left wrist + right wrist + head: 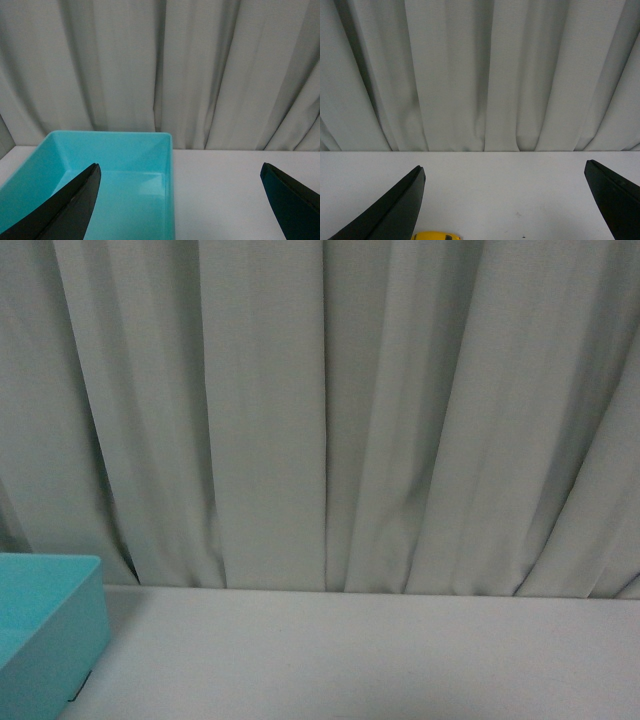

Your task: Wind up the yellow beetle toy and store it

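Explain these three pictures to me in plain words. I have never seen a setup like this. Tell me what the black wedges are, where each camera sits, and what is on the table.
This is a robot with two arms, each ending in a two-fingered hand. One camera sits on the robot's body, looking forward: it shows a white table, a grey curtain behind it, and the corner of a turquoise bin at the robot's left. Neither arm appears there.

The other two cameras ride on the wrists. The black wedges are the fingers. The left hand is open and holds nothing; the bin, which looks empty in the part shown, lies ahead of it. The right hand is also open and empty. Just at the edge of its picture peeks the yellow beetle toy, lying on the table, not yet gripped.
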Robot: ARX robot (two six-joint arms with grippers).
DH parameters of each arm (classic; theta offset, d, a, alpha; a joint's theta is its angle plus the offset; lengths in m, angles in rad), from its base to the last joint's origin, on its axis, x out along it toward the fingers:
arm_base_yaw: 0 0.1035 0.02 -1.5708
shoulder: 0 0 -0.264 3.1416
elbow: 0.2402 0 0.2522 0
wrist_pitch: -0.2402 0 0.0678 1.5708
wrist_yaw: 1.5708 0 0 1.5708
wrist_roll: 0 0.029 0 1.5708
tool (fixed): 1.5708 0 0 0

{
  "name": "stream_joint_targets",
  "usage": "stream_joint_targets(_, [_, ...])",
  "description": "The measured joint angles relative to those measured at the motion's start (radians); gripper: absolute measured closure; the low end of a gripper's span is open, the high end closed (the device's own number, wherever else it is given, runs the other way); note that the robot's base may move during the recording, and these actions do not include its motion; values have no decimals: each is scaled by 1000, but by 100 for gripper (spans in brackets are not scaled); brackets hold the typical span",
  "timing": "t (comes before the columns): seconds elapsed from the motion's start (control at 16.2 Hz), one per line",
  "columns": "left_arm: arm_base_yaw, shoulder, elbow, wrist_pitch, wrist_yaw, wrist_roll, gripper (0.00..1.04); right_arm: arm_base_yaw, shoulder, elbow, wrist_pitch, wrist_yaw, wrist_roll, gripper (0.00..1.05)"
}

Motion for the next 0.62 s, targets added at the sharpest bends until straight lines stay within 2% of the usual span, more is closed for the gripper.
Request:
stream_joint_targets(0.25, [0,0,0,0,0,0,7,0,0,0,1,1,0,7])
stream_joint_targets(0.31, [0,0,0,0,-1,0,7,94,79,1,145,255,61,7])
stream_joint_targets(0.37, [0,0,0,0,3,0,7,84,211,11,278,444,126,7])
stream_joint_targets(0.43, [0,0,0,0,-2,0,7,-21,346,27,399,510,154,7])
stream_joint_targets(0.49, [0,0,0,-1,0,0,7,-117,516,76,559,434,161,7])
stream_joint_targets(0.55, [0,0,0,1,2,0,7,-171,694,170,710,294,160,7])
stream_joint_targets(0.62, [0,0,0,0,-2,0,7,-194,842,267,791,186,149,7])
